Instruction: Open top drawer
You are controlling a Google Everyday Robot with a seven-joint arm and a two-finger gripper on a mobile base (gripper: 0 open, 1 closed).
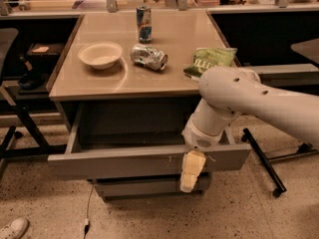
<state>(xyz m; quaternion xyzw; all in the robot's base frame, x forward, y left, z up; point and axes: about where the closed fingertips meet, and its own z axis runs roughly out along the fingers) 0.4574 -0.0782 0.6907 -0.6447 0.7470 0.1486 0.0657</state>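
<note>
Describer: Speckled floor, cluttered benches behind; a tan surface (164, 83) carries a bowl (100, 55) and a green bag (210, 60). At six o'clock the top drawer (119, 164) stands pulled well out beneath it.

Reader: And the pincer?

Describer: The pincer (191, 171) is at five o'clock, against the drawer front. Open or closed, I cannot tell. Best, I judge, is a straight, level pull outward, no twisting.

The top drawer (114, 166) is open, pulled well out. Its front is wide, grey and flat, with no handle. There are small light scratches right of the middle. The inside looks shallow and dark. The gripper (191, 172) hangs down over the front, right of the middle.
</note>
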